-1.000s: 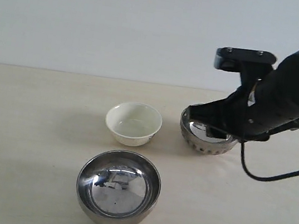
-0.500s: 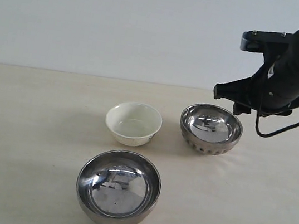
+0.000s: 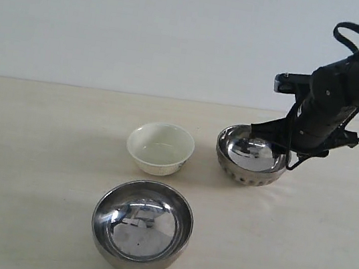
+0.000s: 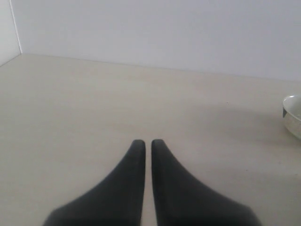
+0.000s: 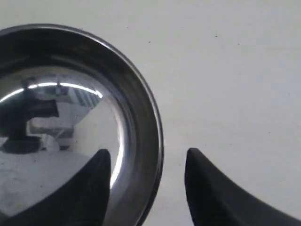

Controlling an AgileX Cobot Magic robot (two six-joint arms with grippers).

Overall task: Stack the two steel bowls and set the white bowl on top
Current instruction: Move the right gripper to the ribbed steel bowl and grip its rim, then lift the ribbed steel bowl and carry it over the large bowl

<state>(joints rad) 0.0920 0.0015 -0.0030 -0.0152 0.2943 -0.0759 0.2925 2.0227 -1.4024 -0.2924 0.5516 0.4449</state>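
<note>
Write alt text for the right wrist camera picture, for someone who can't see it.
The right hand, open, straddles the rim of a steel bowl: one finger inside the bowl, the other outside it above the pale table.

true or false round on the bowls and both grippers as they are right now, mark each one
1. The white bowl sits inside a steel bowl. False: it stands by itself on the table, with nothing in it.
2. The right gripper is open, with one finger inside and one outside the rim of the dimpled steel bowl. True.
3. The left gripper is shut on the smooth steel bowl. False: it is shut but holds nothing.
4. The smooth steel bowl and the dimpled steel bowl stand apart, unstacked. True.
</note>
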